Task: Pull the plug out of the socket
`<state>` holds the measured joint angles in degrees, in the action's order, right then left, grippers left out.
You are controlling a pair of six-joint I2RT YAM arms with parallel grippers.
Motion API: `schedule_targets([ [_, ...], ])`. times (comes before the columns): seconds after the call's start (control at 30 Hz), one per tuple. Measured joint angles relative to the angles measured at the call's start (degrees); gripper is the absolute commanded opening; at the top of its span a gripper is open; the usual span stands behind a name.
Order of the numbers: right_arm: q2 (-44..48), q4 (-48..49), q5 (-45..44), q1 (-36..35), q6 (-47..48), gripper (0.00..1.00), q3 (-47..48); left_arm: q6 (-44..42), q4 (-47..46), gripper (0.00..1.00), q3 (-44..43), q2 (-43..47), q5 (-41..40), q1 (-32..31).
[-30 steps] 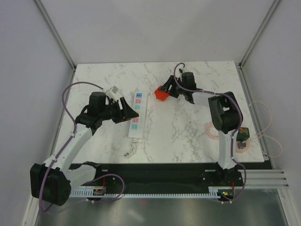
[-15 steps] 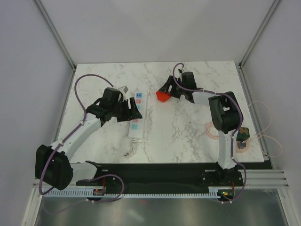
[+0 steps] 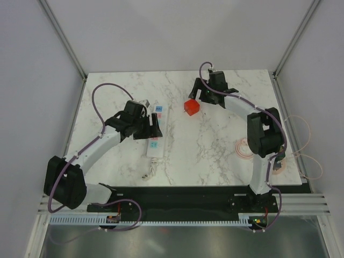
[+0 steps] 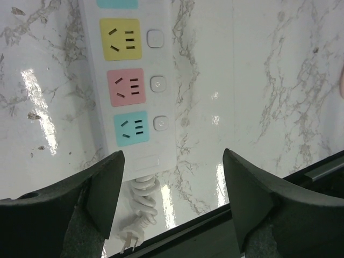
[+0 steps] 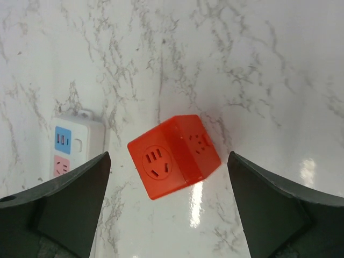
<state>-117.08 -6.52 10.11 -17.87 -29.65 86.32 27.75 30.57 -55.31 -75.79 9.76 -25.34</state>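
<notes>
The small bright red-orange cube-shaped plug (image 5: 174,156) is lying loose on the white marble tabletop (image 3: 215,145), tipped a little onto one edge. It is sitting well apart from the long white plastic power strip (image 4: 129,91), off to the strip's right near its far end. Nothing is joining the two, so I am judging the pull itself as done.

My right pincer (image 3: 198,95) is hovering just above the plug with its jaws spread wide. One is standing on either side of the cube, and neither is touching it. I am gripping nothing there.

On the power strip, the coloured outlet squares (image 4: 127,40) are showing bare. The yellow, pink and teal ones are lying under my left wrist, and the blue and pink ones at the far end are showing beside the plug. I am seeing no prongs in any of them.

My left pincer (image 4: 172,156) is hanging over the strip's near end, where the short white cord (image 4: 141,212) is curling out. Its jaws are also spread and pinching nothing. Whether one finger is brushing the strip's edge I cannot tell.

What is remaining, as I am reading it, is only drawing both arms away from the strip.
</notes>
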Motion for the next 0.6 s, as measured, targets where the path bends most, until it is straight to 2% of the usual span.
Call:
schedule_targets([
  [0.23,12.7,-13.3,-12.9,-0.2,3.4,0.98,-0.7,-2.5,0.6,0.82,-4.6,-7.9,-2.9,-1.4],
  [0.43,28.7,-15.9,-16.7,-3.9,5.1,0.98,-12.4,-6.0,2.1,0.83,-11.7,-17.1,-6.7,-1.6],
  [0.6,36.2,-17.9,-16.5,-6.6,5.7,0.98,-21.4,-6.9,2.7,0.83,-14.3,-23.4,-9.5,-2.0],
])
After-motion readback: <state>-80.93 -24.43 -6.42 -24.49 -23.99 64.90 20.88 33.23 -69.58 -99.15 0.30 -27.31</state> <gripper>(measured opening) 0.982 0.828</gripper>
